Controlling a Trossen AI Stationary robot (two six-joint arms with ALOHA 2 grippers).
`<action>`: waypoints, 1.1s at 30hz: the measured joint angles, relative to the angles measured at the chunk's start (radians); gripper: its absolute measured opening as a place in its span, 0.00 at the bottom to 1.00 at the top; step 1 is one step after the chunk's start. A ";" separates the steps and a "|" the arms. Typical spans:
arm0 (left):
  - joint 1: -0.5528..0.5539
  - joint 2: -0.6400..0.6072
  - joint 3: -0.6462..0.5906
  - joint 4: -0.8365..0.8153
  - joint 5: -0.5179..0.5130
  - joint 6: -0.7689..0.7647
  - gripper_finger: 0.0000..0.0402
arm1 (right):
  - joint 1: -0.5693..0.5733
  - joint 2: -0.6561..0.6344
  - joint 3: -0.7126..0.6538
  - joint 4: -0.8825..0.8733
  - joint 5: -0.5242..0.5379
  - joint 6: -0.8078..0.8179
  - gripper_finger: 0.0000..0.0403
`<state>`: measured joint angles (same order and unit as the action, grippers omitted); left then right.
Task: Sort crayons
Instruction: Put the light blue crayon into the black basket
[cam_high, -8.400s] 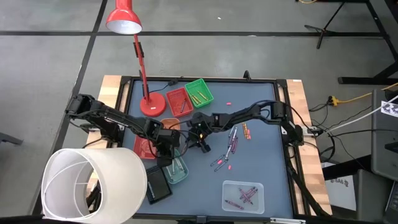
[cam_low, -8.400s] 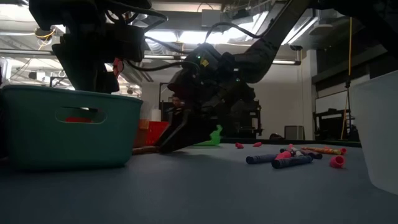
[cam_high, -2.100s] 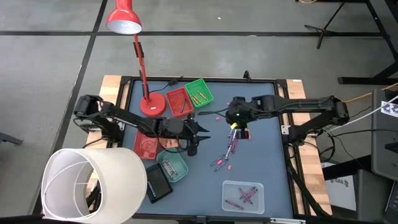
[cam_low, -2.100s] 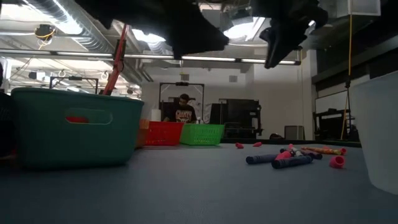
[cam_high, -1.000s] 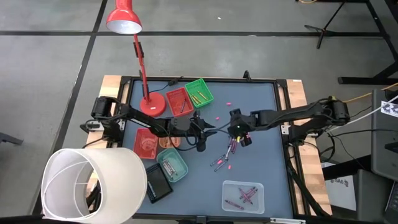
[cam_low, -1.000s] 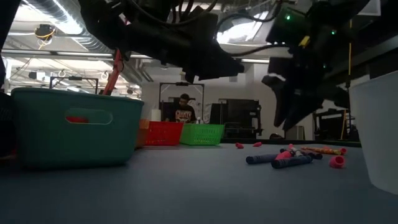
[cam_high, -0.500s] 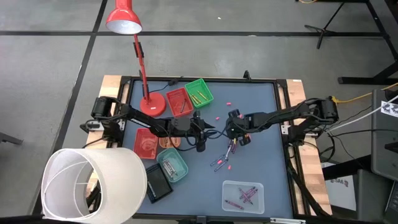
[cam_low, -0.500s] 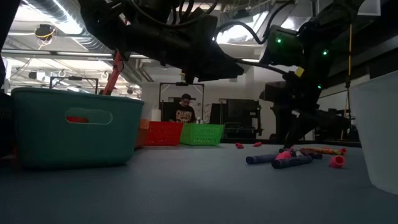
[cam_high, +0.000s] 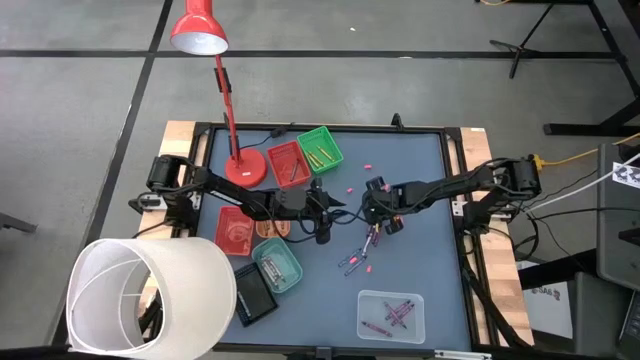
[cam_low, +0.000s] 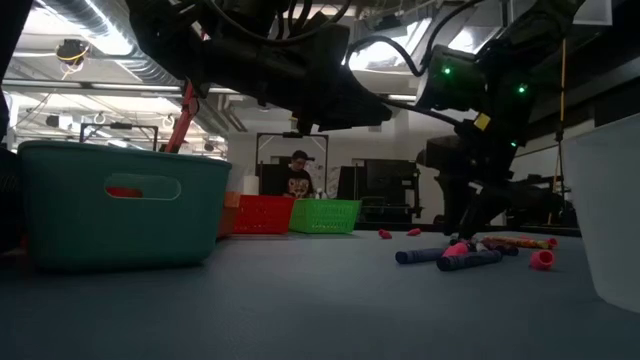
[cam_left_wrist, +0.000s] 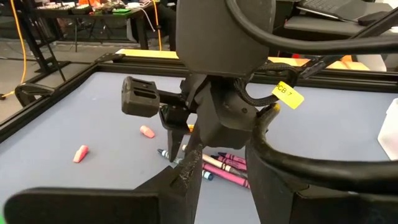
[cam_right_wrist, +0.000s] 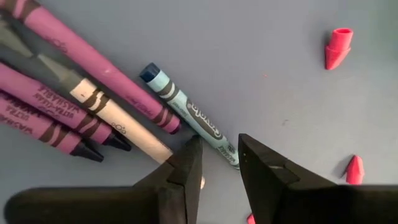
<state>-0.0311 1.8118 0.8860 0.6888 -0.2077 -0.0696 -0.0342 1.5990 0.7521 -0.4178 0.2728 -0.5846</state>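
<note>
On the blue desk the right tool is spread over a light blue crayon, which could roll away if nudged.

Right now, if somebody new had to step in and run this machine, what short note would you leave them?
Right gripper: open, down at the loose crayons mid-table, fingers astride a light blue crayon, not yet gripped.
Left gripper: open, holding nothing, waiting raised over mid-table.
Done: some crayons already lie in the red tray, green tray and clear tray.
Left: the pile, plus small pink bits scattered on the table.
</note>
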 joint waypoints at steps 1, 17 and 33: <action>0.000 0.000 0.000 0.000 0.000 0.000 0.27 | -0.002 0.000 0.000 0.000 -0.005 0.000 0.26; 0.000 -0.001 0.000 0.000 0.000 -0.002 0.27 | -0.073 0.000 0.000 0.005 -0.099 0.001 0.04; 0.000 -0.019 0.000 -0.016 0.000 0.045 0.27 | -0.072 0.001 -0.002 0.026 -0.120 0.004 0.03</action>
<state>-0.0311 1.7931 0.8860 0.6727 -0.2081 -0.0251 -0.1061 1.5997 0.7506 -0.3920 0.1527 -0.5811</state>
